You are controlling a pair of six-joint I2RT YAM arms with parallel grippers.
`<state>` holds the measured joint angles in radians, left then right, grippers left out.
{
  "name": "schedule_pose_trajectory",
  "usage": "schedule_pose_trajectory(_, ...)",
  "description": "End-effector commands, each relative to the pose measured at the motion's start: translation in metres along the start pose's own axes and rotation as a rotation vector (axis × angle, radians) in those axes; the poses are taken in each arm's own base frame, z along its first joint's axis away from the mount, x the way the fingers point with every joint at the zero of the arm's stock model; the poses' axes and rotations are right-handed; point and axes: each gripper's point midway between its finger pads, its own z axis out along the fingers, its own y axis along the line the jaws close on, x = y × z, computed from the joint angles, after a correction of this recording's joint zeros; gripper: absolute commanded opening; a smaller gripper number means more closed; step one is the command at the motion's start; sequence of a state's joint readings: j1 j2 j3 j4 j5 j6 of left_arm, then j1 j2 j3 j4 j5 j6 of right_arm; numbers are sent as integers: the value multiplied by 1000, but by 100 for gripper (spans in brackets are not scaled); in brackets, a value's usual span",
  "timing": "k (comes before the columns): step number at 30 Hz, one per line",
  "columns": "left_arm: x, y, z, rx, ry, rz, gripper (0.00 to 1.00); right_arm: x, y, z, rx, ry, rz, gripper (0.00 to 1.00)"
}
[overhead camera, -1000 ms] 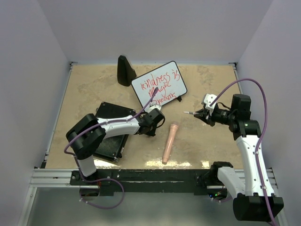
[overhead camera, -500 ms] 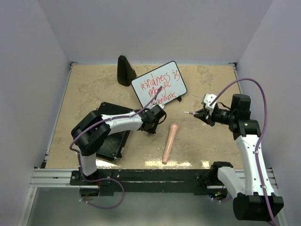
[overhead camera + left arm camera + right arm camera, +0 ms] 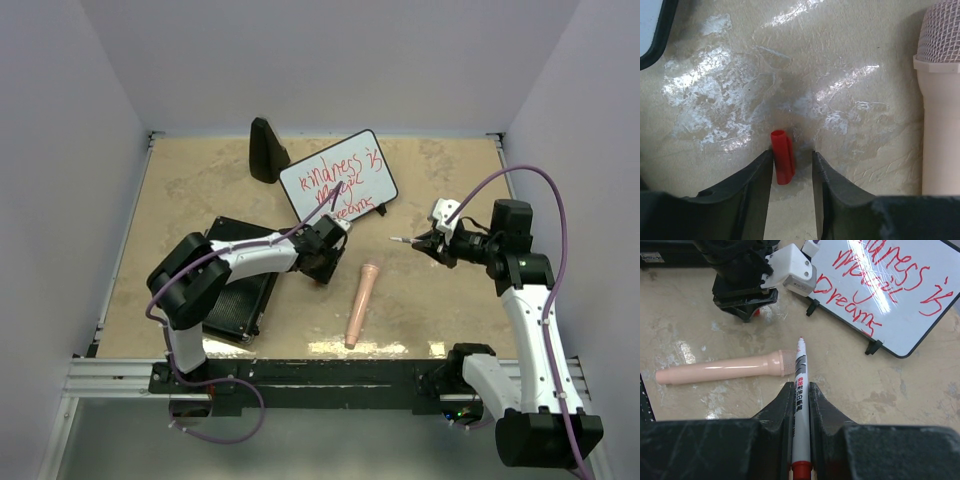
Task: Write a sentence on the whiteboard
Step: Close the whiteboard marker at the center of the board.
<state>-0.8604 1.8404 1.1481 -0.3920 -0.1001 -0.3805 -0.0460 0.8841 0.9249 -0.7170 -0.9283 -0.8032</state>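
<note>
The whiteboard [image 3: 338, 178] stands tilted at the back centre with red handwriting on it; its near edge and wire legs appear in the right wrist view [image 3: 890, 285]. My right gripper [image 3: 800, 386] is shut on a white marker [image 3: 800, 365], its bare tip pointing toward the board from right of it [image 3: 402, 240]. My left gripper [image 3: 791, 162] is low over the table just in front of the board [image 3: 322, 265], jaws apart. A red marker cap [image 3: 781, 157] lies on the table between them, against the left finger [image 3: 757, 175], with a gap to the other finger.
A pale pink microphone [image 3: 360, 305] lies on the table just right of the left gripper, its mesh head toward the board [image 3: 940, 35]. A black ribbed case [image 3: 235, 285] lies under the left arm. A black wedge-shaped object [image 3: 266, 150] stands left of the board.
The left gripper's jaws have closed slightly, then spread wider around the red cap, and its wrist shifted a little. The right arm and marker have not moved.
</note>
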Motion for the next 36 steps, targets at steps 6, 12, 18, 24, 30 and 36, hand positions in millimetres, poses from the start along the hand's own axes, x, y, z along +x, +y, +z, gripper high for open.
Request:
schedule_pose_trajectory(6,19,4,9,68,108,-27,28,-1,-1,2,-3,-8,-8,0)
schedule_pose_trajectory(12,32,14,10,9,163,-15,27,0,-1,3,-10,-8,-6,0)
schedule_pose_trajectory(18,40,17,12,-14,196,5,27,0,-1,4,-17,-7,-5,0)
schedule_pose_trajectory(24,55,18,18,-12,242,23,34,1,0,6,-28,-4,1,0)
schedule_pose_trajectory(30,73,23,26,-23,302,33,26,2,0,6,-28,-3,2,0)
schedule_pose_trajectory(36,87,26,30,-56,338,37,6,2,-1,7,-30,-3,4,0)
